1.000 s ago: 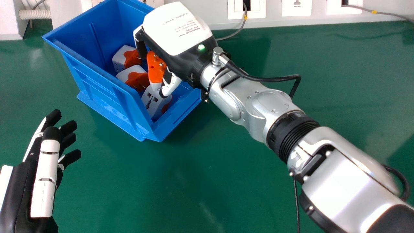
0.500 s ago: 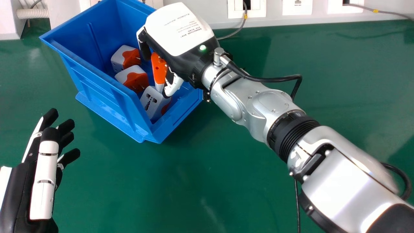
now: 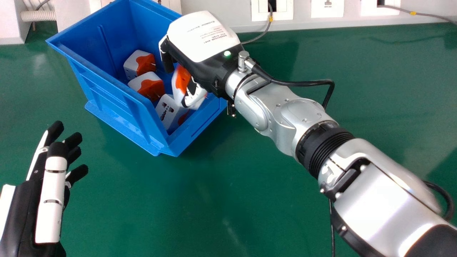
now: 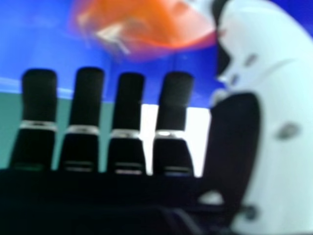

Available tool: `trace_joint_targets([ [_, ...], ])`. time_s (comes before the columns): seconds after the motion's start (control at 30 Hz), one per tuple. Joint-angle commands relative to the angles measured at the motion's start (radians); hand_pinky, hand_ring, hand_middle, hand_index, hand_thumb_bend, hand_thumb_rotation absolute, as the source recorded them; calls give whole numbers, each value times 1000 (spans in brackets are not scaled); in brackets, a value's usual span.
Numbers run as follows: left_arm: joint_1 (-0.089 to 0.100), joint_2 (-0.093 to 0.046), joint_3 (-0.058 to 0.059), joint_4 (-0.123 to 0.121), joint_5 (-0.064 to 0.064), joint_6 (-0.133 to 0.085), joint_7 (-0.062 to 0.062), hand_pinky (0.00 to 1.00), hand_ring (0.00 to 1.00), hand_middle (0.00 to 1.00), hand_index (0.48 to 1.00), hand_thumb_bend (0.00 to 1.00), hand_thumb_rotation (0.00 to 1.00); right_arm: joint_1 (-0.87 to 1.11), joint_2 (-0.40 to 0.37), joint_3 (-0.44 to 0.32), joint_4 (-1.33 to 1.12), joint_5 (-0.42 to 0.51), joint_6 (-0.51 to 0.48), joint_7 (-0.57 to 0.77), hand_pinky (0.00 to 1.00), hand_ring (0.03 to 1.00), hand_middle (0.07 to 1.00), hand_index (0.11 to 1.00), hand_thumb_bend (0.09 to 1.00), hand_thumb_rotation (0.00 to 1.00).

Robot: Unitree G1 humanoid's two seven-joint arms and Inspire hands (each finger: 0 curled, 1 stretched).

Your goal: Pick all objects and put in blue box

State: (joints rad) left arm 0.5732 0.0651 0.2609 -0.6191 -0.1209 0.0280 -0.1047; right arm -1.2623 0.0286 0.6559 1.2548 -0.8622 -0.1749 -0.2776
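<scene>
The green tabletop (image 3: 250, 185) extends across the frame in the head view, up to a pale wall with sockets (image 3: 284, 10) along the upper edge. The blue box (image 3: 114, 101) stands on it at upper left, its mouth facing up. Three white-and-orange plug adapters lie inside: the rear adapter (image 3: 132, 67), the middle adapter (image 3: 137, 84) and the near adapter (image 3: 169, 109). The fourth adapter (image 3: 181, 80) is tilted within the box mouth, below the right hand (image 3: 205, 41) and beside its thumb. The left hand (image 3: 48, 185) is at lower left, its fingers relaxed

Right hand state: fingers still bent and starting to open, with no pinch on the adapter. In the right hand view, the fourth adapter is a blurred patch past the fingertips, near the thumb. Contact with the thumb cannot be determined.

The step in hand is judged to be the release of the fourth adapter. Recommended procedure:

1. Hold the palm above the box interior, inside the rim, until the adapter settles.
2. Make sure the thumb is free of the adapter; a caught plug pin could drag it out.
3. Raise the hand straight up before any sideways travel, as the right wall of the box is close to the wrist.
4. Avoid pressing on the near adapter, which could roll or shift the box
</scene>
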Motion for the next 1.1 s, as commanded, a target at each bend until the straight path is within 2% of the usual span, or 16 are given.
trace_joint_targets([
  [0.0, 3, 2, -1, -37, 11, -3, 9, 863, 919, 907, 947, 439, 1000, -27, -5, 7, -22, -4, 19, -4, 425, 777, 816, 733, 438, 0],
  [0.07, -2, 5, 2, -38, 10, 1, 9, 853, 912, 901, 943, 437, 1000, -25, -5, 15, -25, -9, 34, -4, 561, 847, 882, 800, 479, 7],
  [0.1, -5, 7, 3, -38, 9, 3, 9, 853, 912, 901, 943, 437, 1000, -23, -5, 17, -27, -11, 39, -5, 561, 847, 882, 800, 479, 7],
  [0.23, -10, 11, 6, -39, 9, 10, 10, 845, 905, 894, 940, 438, 1000, -22, -5, 30, -27, -18, 53, -20, 720, 926, 952, 880, 571, 38],
  [0.37, -8, 10, 7, -34, 10, 3, 9, 845, 903, 893, 940, 438, 1000, -19, -4, 36, -29, -19, 60, -28, 793, 961, 981, 917, 605, 33],
  [0.5, -12, 13, 13, -27, 6, 1, 7, 845, 903, 893, 940, 438, 1000, -14, -2, 36, -30, -15, 62, -31, 819, 973, 990, 932, 611, 22],
  [0.7, -17, 16, 13, -28, 10, 6, 9, 846, 902, 893, 940, 435, 1000, -9, 0, 29, -33, -4, 62, -25, 840, 979, 996, 938, 600, 8],
  [0.87, -24, 20, 16, -19, 10, 4, 9, 850, 903, 893, 941, 433, 1000, -7, -1, 20, -43, 7, 62, -18, 849, 979, 999, 937, 597, 3],
  [1.07, -30, 24, 11, -16, 17, 4, 12, 849, 902, 892, 938, 425, 1000, 4, -19, 1, -95, 19, 56, -6, 848, 973, 1000, 934, 607, 14],
])
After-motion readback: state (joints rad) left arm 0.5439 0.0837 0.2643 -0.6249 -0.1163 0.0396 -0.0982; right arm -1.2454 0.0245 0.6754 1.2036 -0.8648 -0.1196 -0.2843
